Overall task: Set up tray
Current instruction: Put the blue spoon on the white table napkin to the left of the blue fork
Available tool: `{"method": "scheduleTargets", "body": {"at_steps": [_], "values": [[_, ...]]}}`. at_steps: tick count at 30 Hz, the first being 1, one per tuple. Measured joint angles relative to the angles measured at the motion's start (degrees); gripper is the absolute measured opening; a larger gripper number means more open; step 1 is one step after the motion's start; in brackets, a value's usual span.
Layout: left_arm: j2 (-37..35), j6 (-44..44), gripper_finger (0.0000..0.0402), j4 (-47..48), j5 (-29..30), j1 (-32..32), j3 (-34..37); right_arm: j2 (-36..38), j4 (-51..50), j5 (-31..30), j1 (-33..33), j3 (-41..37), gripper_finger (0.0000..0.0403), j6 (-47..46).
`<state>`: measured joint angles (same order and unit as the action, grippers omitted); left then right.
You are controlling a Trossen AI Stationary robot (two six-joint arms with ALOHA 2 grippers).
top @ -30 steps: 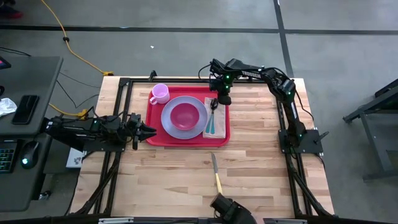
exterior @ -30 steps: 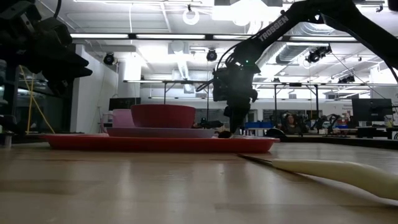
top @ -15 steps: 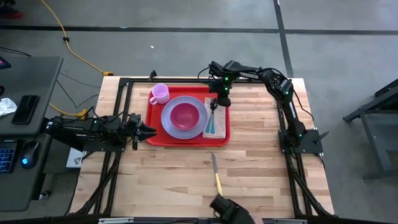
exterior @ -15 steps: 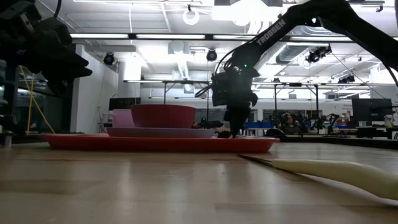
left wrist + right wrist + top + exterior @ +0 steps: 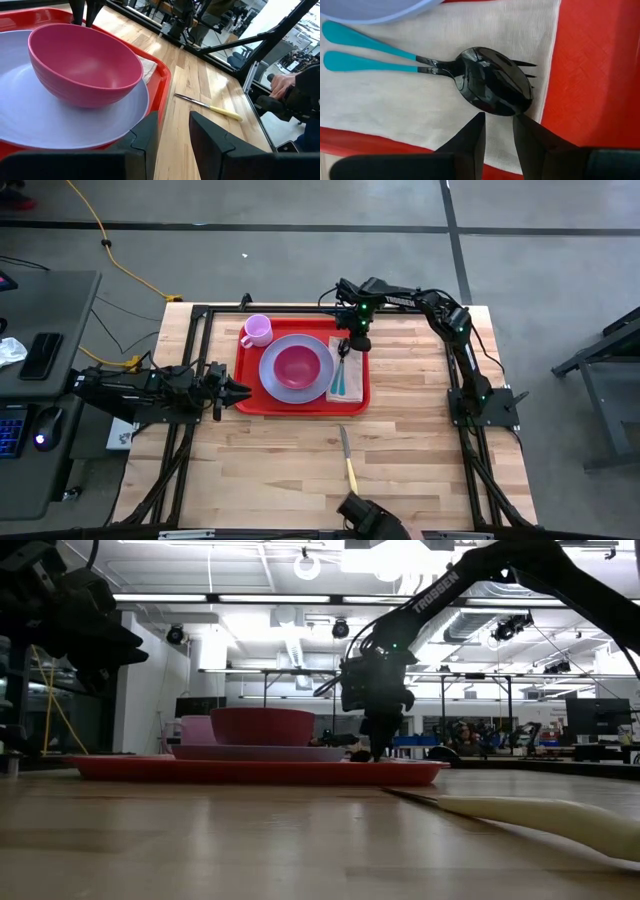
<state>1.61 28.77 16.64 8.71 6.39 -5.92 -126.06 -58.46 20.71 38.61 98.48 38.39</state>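
lying near the far middle of the bench (image 5: 400, 440), the tray (image 5: 302, 406) carried a lavender plate (image 5: 276, 381) with a pink bowl (image 5: 297, 365) on it, a pink cup (image 5: 257, 330) at its far left corner and a white napkin (image 5: 352, 387) along its right side. on the napkin a spoon (image 5: 492, 89) and a fork (image 5: 526, 64), both with black heads and teal handles, lay side by side, the spoon's bowl partly covering the fork's tines. the right end effector (image 5: 356, 341) hung over the tray's far right corner, just above the utensil heads; in the right wrist view its fingers (image 5: 470, 137) stood a narrow gap apart with nothing between them, their tips just beside the spoon's bowl, and whether they touched the napkin could not be told. the left end effector (image 5: 238, 390) waited at the tray's left edge, pointing toward it, its fingers (image 5: 207, 132) also slightly apart and empty, the gap framing bare wood in the left wrist view. a knife (image 5: 347, 458) with a pale yellow handle lay on the bench well apart from the tray, on the near side, blade toward the tray. in the low view the tray sat flat on the wood with the bowl above the plate's rim and the cup behind to the left. a person's hand (image 5: 282, 85) showed beyond the bench edge in the left wrist view.
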Motion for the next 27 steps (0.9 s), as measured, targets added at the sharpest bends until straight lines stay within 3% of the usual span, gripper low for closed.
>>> {"method": "scheduleTargets", "body": {"at_steps": [27], "values": [[0.02, -0.02, 0.014, 0.0, -0.02, 0.02, -0.02, 0.04, 0.07, -0.66, -0.26, 0.09, 0.0078, -0.04]]}}
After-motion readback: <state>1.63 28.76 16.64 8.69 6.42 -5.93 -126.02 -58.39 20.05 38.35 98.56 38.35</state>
